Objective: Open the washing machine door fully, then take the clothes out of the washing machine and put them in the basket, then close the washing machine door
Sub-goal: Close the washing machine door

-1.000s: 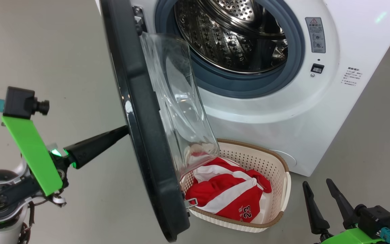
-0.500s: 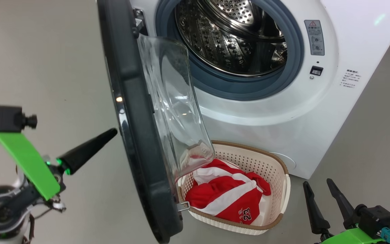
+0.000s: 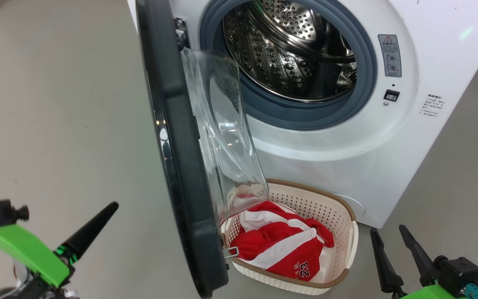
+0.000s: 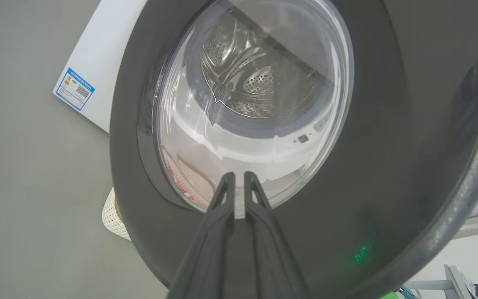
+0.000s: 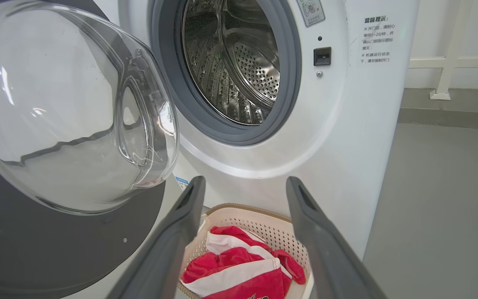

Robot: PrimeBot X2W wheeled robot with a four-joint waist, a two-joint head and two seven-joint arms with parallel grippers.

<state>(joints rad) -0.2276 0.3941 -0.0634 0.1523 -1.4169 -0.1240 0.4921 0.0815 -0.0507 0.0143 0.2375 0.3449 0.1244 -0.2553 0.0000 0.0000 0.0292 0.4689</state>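
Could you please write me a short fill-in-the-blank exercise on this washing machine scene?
1. The basket holds ____-and-white clothes.
2. The washing machine door stands ____.
3. Inside the washing machine, the drum looks ____.
4. The right gripper, with its jaws apart, holds ____.

Missing words: red; open; empty; nothing.
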